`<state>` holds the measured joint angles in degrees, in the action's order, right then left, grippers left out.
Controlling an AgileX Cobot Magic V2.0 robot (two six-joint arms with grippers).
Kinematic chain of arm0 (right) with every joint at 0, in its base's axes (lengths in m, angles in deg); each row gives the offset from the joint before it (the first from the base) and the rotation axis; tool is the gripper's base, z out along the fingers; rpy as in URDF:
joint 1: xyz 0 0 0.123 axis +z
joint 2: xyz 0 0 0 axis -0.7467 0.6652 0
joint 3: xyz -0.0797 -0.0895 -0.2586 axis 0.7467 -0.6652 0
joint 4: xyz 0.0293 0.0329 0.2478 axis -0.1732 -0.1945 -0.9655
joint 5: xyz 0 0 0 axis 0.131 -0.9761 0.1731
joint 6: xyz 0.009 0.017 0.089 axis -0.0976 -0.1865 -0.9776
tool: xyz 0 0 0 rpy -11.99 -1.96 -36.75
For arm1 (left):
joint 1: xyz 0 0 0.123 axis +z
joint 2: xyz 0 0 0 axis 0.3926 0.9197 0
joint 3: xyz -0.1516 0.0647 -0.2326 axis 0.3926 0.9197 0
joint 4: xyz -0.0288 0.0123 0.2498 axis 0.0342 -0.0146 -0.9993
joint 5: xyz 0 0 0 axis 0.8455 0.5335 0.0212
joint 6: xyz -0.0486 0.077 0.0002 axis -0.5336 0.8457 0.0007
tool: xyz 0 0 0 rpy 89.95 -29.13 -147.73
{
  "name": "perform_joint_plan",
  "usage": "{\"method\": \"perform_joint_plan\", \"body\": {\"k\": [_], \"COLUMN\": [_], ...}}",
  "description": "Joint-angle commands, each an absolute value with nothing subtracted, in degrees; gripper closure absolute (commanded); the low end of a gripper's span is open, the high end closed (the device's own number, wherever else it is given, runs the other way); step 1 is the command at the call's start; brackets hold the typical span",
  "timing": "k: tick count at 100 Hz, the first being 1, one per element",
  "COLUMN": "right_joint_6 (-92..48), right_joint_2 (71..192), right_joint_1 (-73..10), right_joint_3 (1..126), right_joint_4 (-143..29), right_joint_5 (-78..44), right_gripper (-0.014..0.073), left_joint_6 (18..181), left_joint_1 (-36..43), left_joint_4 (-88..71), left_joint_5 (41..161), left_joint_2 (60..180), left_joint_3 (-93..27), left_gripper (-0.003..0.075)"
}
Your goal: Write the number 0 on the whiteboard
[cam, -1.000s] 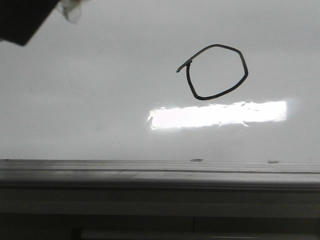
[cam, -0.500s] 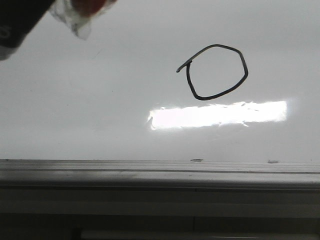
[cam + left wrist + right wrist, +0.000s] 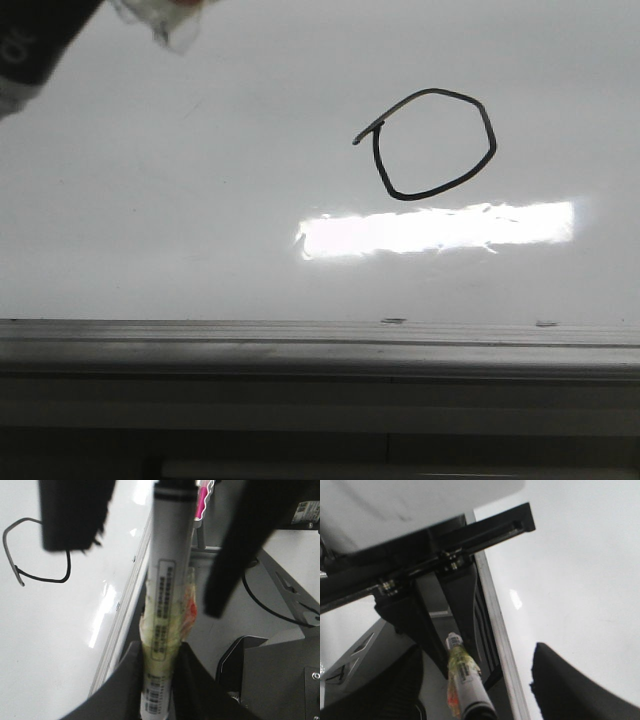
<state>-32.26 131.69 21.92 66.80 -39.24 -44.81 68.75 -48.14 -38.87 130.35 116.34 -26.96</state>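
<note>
- The number 0 (image 3: pixel 433 145) is a thin black hand-drawn loop, angular and lopsided, on the upper right part of the whiteboard (image 3: pixel 200 230) in the front view.
- The loop is a little wider than it is tall, and a short tail sticks out from its upper left, pointing down and to the left.
- In the left wrist view the number 0 (image 3: pixel 35 555) shows only in part, behind a blurred dark finger.
- The whiteboard is glossy and flat, with a bright rectangular patch of glare (image 3: pixel 435 228) just below the loop.
- A ridged grey metal rail (image 3: pixel 320 345) runs along the board's near edge.
- The left gripper (image 3: pixel 157 540) is closed; its two dark fingers hold a white marker (image 3: pixel 167 610).
- The marker's long axis runs lengthwise between the fingers, with a black band near its far end and a printed label on the barrel. Clear yellowish tape (image 3: pixel 162 640) is wrapped around its barrel.
- The right gripper (image 3: pixel 475 680) is wide open, holding nothing between its fingers; the taped marker (image 3: pixel 465 680) lies along its middle.
</note>
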Motion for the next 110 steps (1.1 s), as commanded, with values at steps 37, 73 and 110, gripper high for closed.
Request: {"method": "perform_joint_plan", "body": {"k": [37, 73, 110], "right_joint_6": [-51.45, -57.05, -60.03], "right_joint_2": [117.27, 110.38, 110.03], "right_joint_1": [17.83, 17.83, 17.83], "right_joint_3": [67.72, 55.26, 51.43], "right_joint_4": [-20.49, -20.49, -20.21], "right_joint_5": [-49.82, -51.12, -50.88], "right_gripper": [0.0498, 0.0661, 0.0661], "left_joint_6": [30.63, 21.45, 18.65], "left_joint_1": [-31.84, -26.54, -26.54], "left_joint_4": [-59.97, -60.67, -61.37], "left_joint_5": [115.67, 103.33, 101.39], "left_joint_2": [116.19, 126.85, 137.38], "left_joint_3": [-26.22, -25.25, -25.25], "left_gripper": [0.0740, 0.0740, 0.0740]}}
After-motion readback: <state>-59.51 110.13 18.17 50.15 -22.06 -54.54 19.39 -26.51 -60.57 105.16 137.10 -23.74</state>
